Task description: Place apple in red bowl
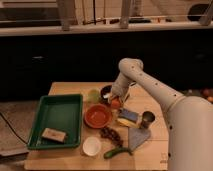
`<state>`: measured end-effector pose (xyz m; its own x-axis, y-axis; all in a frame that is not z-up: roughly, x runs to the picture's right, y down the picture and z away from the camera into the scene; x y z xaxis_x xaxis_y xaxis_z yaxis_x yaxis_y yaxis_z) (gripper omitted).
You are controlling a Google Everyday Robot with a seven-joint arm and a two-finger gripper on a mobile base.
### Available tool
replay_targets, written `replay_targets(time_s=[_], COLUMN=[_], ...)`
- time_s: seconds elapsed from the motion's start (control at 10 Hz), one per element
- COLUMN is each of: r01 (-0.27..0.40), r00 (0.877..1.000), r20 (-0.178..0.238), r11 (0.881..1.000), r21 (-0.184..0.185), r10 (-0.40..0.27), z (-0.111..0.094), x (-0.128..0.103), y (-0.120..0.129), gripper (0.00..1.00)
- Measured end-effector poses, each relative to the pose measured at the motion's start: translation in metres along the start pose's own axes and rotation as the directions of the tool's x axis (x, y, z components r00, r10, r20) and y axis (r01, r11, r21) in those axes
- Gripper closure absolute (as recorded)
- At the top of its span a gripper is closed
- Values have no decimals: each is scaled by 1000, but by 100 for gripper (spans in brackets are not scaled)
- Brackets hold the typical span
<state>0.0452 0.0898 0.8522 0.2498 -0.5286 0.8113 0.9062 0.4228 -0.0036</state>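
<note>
View: single camera, high, looking down at desk (pixel 65 89), mid-range
Facing: dark cabinets beyond desk
Pincer (pixel 114 101): holding apple (pixel 116 104), above desk's centre

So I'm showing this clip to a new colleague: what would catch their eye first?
Probably the big white arm reaching in from the right, its gripper holding the apple, just right of the red bowl at the table's middle. Next, the large green tray on the left, holding a small brown block.
</note>
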Motion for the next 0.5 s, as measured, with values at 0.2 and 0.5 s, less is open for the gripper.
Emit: replay_targets(time_s=[0.2, 0.5], r01=[43, 101], r00=[999, 993], r20=[28, 63], r11=[999, 995], r21=[-10, -20], r10=[-43, -100], z=[16, 31], x=[-12, -25], y=[-23, -37], gripper=[96, 96])
